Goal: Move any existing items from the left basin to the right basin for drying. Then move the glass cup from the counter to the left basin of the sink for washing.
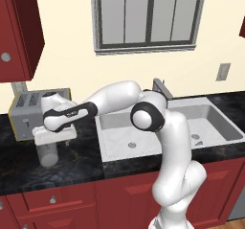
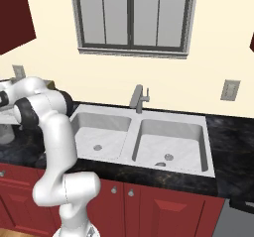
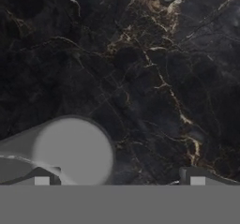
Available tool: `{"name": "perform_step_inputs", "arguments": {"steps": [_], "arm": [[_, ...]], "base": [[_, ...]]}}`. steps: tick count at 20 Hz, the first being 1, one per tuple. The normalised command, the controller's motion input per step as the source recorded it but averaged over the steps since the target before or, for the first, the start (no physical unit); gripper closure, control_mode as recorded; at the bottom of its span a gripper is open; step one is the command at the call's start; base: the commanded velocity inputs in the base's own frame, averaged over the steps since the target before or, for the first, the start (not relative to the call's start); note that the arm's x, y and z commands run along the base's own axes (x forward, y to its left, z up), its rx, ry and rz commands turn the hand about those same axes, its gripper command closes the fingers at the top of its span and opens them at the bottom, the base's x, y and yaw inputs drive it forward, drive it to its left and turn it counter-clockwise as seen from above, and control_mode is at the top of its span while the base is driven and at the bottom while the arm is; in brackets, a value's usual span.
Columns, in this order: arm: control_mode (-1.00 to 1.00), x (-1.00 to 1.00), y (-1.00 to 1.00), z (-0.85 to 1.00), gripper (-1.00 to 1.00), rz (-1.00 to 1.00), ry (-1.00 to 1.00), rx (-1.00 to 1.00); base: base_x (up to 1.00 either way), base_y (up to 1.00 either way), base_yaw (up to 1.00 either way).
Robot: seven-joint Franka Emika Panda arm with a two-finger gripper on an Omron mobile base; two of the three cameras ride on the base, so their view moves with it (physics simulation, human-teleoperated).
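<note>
Hand view: hand (image 3: 119, 181) wide open above glass cup (image 3: 70, 150)

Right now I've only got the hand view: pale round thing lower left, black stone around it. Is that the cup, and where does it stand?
Observer: Yes, the glass cup. It stands upright on the counter, just in front of the toaster, left of the sink.
Operator: How far up is the hand?
Observer: The gripper is open and hovers right above the cup's rim.
Operator: Is the first step done?
Observer: It looks so. The grey item lies in the right basin beside its drain. I see no item in the left basin.
</note>
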Motion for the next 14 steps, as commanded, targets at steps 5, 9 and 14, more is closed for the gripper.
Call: {"name": "perform_step_inputs", "arguments": {"steps": [5,9,14], "arm": [[-1.0,0.02,0.01,0.0,-1.0,-0.04,0.03,0.0],[-1.0,-0.15,0.0,-0.02,-1.0,0.0,0.0,0.0],[-1.0,-0.36,0.05,-0.16,1.0,0.0,0.0,0.0]], "base": [[0.0,0.0,0.0],[0.0,0.0,0.0],[0.0,0.0,0.0]]}}
